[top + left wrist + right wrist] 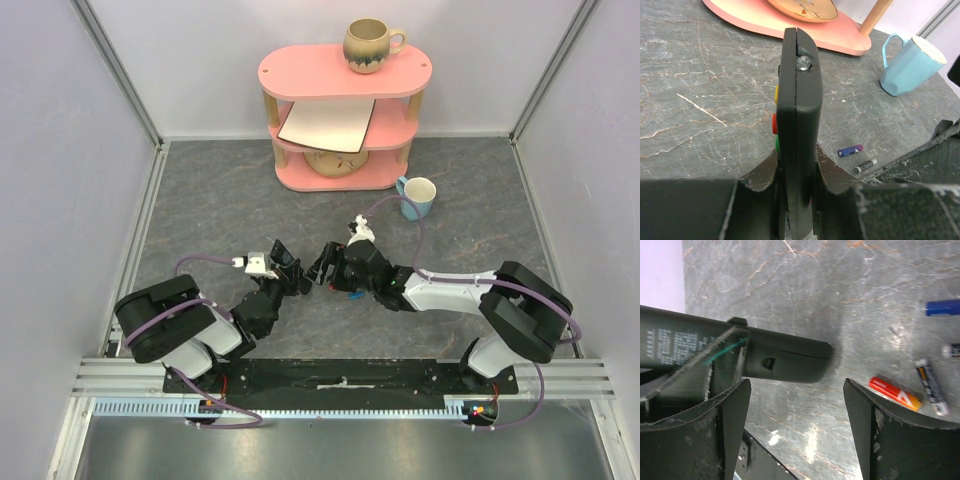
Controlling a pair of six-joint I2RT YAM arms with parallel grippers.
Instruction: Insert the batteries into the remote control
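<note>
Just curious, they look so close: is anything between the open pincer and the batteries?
Nothing visible does. Only tabletop shows between the open right pincer and the batteries; the remote is off to the other side.

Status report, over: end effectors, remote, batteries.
Left end effector shut on remote control. Right end effector open, empty, by the remote's end. Batteries loose on table, none picked up. No obstruction seen before them.
</note>
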